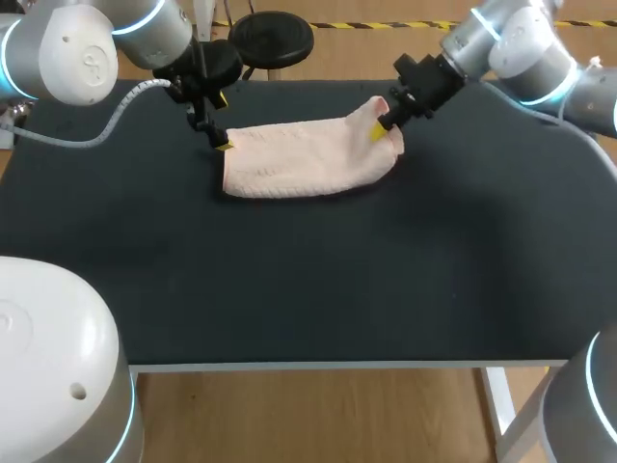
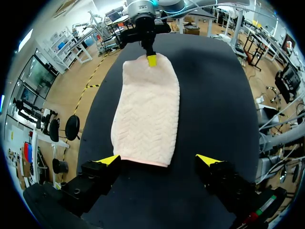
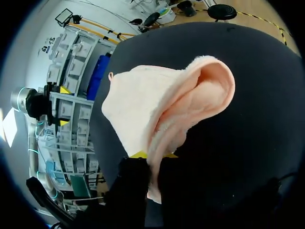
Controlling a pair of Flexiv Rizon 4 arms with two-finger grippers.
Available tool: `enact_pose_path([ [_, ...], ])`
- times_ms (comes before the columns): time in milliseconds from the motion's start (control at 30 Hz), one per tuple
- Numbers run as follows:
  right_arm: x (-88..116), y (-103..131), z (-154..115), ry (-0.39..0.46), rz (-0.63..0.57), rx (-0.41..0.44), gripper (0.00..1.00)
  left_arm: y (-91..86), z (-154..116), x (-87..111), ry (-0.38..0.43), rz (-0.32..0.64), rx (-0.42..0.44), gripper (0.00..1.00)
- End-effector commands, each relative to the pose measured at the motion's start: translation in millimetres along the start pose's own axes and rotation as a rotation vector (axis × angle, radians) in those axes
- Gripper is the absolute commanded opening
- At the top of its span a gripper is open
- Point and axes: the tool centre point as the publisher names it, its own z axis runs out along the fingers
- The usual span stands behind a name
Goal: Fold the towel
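Note:
A pale pink towel (image 1: 304, 159) lies folded in a long strip on the black table (image 1: 308, 280). My right gripper (image 1: 381, 128) is shut on the towel's right end, which is lifted and curled up off the table. In the right wrist view the towel (image 3: 157, 109) runs out from between the fingers (image 3: 139, 154), its edge bunched there. My left gripper (image 1: 224, 145) hovers open at the towel's left end. In the left wrist view its yellow fingertips (image 2: 108, 160) stand wide apart at that near edge of the towel (image 2: 147, 114), touching nothing, with my right gripper (image 2: 151, 59) at the far end.
The black tabletop stretches wide in front of the towel and to both sides. A round black stool seat (image 1: 271, 37) stands beyond the table's far edge.

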Motion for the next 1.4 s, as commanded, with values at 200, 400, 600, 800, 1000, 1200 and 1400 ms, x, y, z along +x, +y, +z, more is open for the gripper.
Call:
enact_pose_path([
  [200, 44.5, 27.2, 38.9, -0.057, -0.094, 0.115, 0.00, 0.8, 0.3, -0.3, 0.002, 0.002, 0.004, 1.00],
  [400, 68.5, 43.1, 69.8, -0.039, -0.111, 0.152, 0.00, 0.8, 0.3, -0.3, 0.002, 0.002, 0.004, 1.00],
  [600, 82.2, 56.6, 96.1, -0.016, -0.122, 0.179, 0.00, 0.8, 0.3, -0.3, 0.002, 0.002, 0.004, 1.00],
  [800, 90.4, 63.5, 112.9, 0.007, -0.134, 0.198, 0.00, 0.8, 0.3, -0.3, 0.002, 0.002, 0.004, 1.00],
  [1000, 96.1, 68.7, 118.0, 0.060, -0.112, 0.177, 0.00, 0.8, 0.3, -0.3, 0.002, 0.002, 0.004, 1.00],
  [1200, 112.2, 69.6, 125.7, 0.098, -0.123, 0.165, 0.00, 0.8, 0.3, -0.3, 0.002, 0.002, 0.004, 1.00],
  [1400, 124.7, 70.1, 132.5, 0.138, -0.130, 0.151, 0.00, 0.8, 0.3, -0.3, 0.002, 0.002, 0.004, 1.00],
])
